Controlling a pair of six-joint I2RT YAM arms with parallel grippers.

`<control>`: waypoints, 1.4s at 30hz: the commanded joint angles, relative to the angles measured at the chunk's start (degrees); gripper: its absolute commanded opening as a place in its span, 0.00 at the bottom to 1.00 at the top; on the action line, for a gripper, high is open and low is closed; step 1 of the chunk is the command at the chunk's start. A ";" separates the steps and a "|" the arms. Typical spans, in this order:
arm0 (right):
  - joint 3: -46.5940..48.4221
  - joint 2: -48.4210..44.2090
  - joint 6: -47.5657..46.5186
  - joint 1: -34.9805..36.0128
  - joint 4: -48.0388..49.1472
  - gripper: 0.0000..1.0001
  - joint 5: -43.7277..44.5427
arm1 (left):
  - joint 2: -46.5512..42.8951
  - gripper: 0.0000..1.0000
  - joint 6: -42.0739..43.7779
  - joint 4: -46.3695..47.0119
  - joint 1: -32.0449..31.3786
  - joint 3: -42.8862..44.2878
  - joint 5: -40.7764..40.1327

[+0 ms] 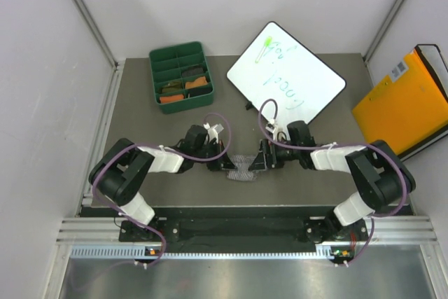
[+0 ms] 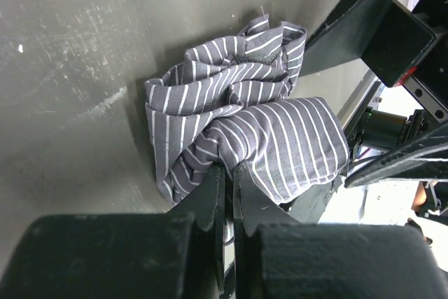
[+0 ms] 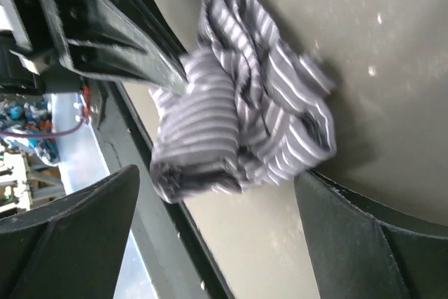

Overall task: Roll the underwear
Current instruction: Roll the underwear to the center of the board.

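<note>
In the top view the green divided tray (image 1: 155, 75) sits at about eleven o'clock from the work spot, well apart from it. The left gripper (image 1: 229, 164) reaches in from nine o'clock, low over the table (image 1: 140, 117). Its wrist camera shows the jaws pressed together on a fold of the grey-white striped briefs (image 2: 238, 124), with a smooth striped lobe bulging at their three o'clock side.

The briefs (image 1: 243, 169) lie at the middle of the near table, between the two tools. They are a loose crumpled bundle, not a tidy cylinder. The roll looks half made at best.

The right gripper (image 1: 257, 161) comes in from three o'clock. Its wrist view shows the fingers (image 3: 77, 236) spread wide on either side of the bundle, touching no cloth that I can see, though that picture is blurred. Farther right, a whiteboard (image 1: 287, 78) lies at one o'clock and an orange folder (image 1: 402, 103) at two o'clock.

The step in hand looks like a regrip to tighten the roll. To do it well, the left pinch should hold firm as the anchor so the bundle does not spring open. The right tool should straddle the rolled lobe, not the loose ruffled edge at the far side. It should close on several layers at once, low enough to catch the bottom layer. Then it can turn the cloth over itself toward the free edge, keeping slight tension against the left grip.
</note>
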 commanded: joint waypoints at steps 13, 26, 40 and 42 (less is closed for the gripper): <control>-4.20 6.82 4.15 3.57 16.43 0.78 -1.41 | 4.09 0.00 3.16 -7.34 1.07 0.47 -7.61; 1.78 9.64 6.77 3.49 4.71 0.00 4.75 | -6.62 0.61 3.60 -2.94 1.15 -0.41 -11.30; 4.42 18.51 15.48 0.15 6.71 0.00 -2.01 | -9.19 0.64 1.68 14.08 0.80 -9.37 -5.24; 4.50 19.04 16.45 0.15 7.25 0.00 -2.10 | -8.92 0.65 1.05 15.77 0.63 -9.81 -4.62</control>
